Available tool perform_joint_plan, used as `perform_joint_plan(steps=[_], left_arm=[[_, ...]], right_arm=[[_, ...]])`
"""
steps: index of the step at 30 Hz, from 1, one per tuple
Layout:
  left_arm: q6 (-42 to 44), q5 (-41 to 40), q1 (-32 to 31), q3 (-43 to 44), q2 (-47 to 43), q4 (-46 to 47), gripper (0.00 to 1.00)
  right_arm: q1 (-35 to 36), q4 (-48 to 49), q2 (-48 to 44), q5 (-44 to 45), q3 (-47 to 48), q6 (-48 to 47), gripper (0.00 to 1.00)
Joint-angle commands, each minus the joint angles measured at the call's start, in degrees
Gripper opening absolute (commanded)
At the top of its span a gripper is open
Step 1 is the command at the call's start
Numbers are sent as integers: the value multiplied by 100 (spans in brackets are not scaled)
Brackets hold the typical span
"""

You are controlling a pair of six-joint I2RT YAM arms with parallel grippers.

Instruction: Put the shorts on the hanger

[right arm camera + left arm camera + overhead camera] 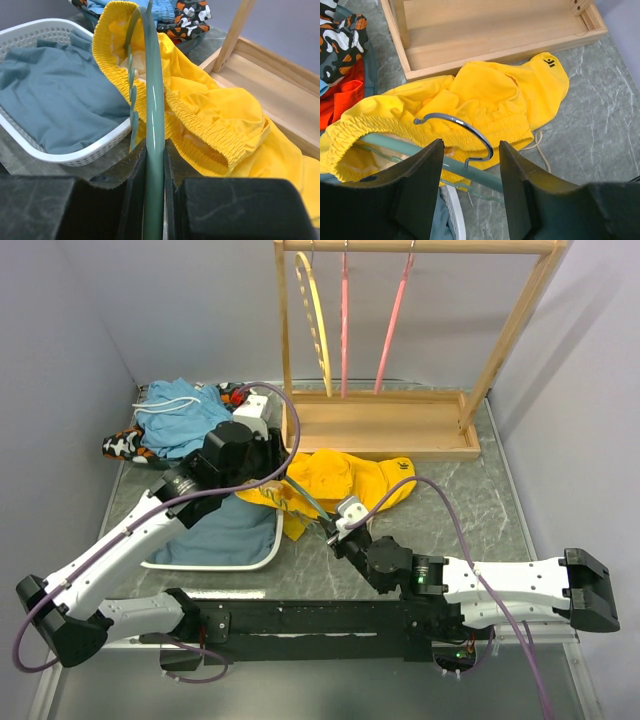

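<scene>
The yellow shorts [350, 478] lie bunched on the table in front of the wooden rack, their waistband [350, 132] pulled open. The pale teal hanger [154, 115] runs into that waistband, one arm inside the fabric. My right gripper [155, 146] is shut on the hanger's arm, well above the table's middle [335, 530]. My left gripper [470, 146] hangs open above the hanger's metal hook [470, 131]. The hook and the teal arm [475, 172] show between its spread fingers, and neither finger touches them.
A wooden rack base [400, 425] stands just behind the shorts, with a yellow hanger [315, 310] and two pink hangers [345, 320] on its rail. A white basket [262, 558] of grey-blue cloth sits left. Light blue shorts [185, 410] and patterned clothes [125, 445] lie back left.
</scene>
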Motion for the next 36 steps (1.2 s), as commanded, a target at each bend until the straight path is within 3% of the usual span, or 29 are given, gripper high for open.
perform_joint_plan(steps=[1,11,14,17,18,20,24,26,30,36], left_arm=[[30,-91,-37,-5,138,405,52],[-31,-337,-115,-146,376,370,46],[-58,-460,-168,-225,411,353,40],[-40,-653,-203,-234,394,353,17],[-23,-723,-204,-243,394,353,3],[30,-899,-221,-260,332,388,1],[39,-1119,-230,-322,297,432,1],[13,-1207,-230,-313,323,423,1],[-14,-1453,-230,-331,358,449,1],[-49,-1463,-239,-278,411,397,1]], right_arm=[[-25,330,42,-147,264,155,0],[-25,338,-2,-112,220,119,0],[-25,303,-2,-130,246,137,0],[-17,268,33,-147,255,198,0],[-25,216,42,-112,299,233,0],[-25,-4,51,-25,360,365,0],[-8,-671,-63,-51,711,795,38],[-8,-1198,-142,142,878,1120,52],[-17,-2226,-449,406,1361,1788,64],[-34,-2718,-1311,177,1459,2560,74]])
